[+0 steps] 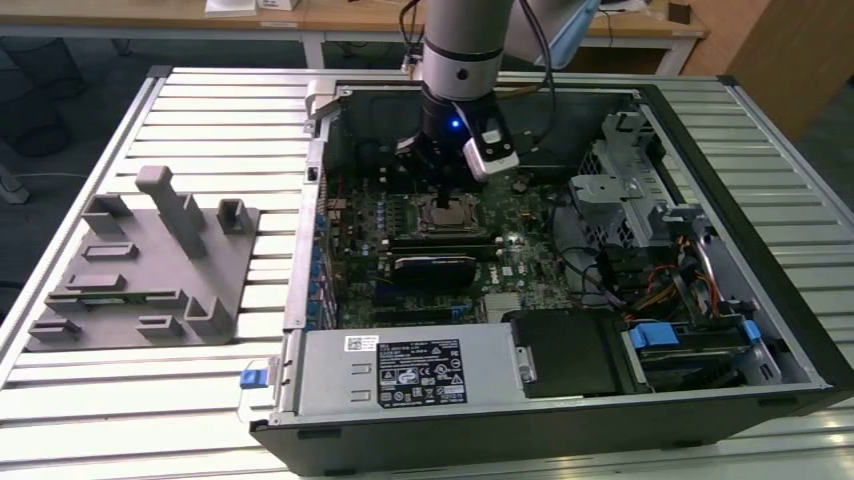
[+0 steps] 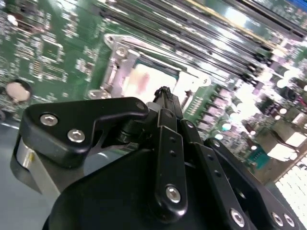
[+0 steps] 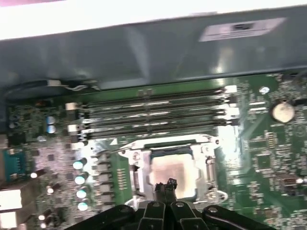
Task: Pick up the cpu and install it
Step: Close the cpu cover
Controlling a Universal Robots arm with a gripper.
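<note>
The cpu (image 3: 175, 167), a silvery square chip, lies flat in the motherboard socket (image 3: 135, 165) inside the open computer case (image 1: 314, 250). In the exterior view it shows as a pale square (image 1: 451, 213) right under my arm. My gripper (image 3: 166, 185) hangs just over the near edge of the cpu, its two black fingers pressed together with nothing between them. In the second wrist view the gripper (image 2: 164, 92) points at the cpu (image 2: 143, 80) inside the metal socket frame (image 2: 116, 60).
A grey holder block (image 1: 140, 265) with posts stands on the slatted table at the exterior view's left. Memory slots (image 3: 153, 112) run beside the socket. A power supply (image 1: 400, 372), drive cage (image 1: 627, 190) and cables (image 1: 667, 290) crowd the case.
</note>
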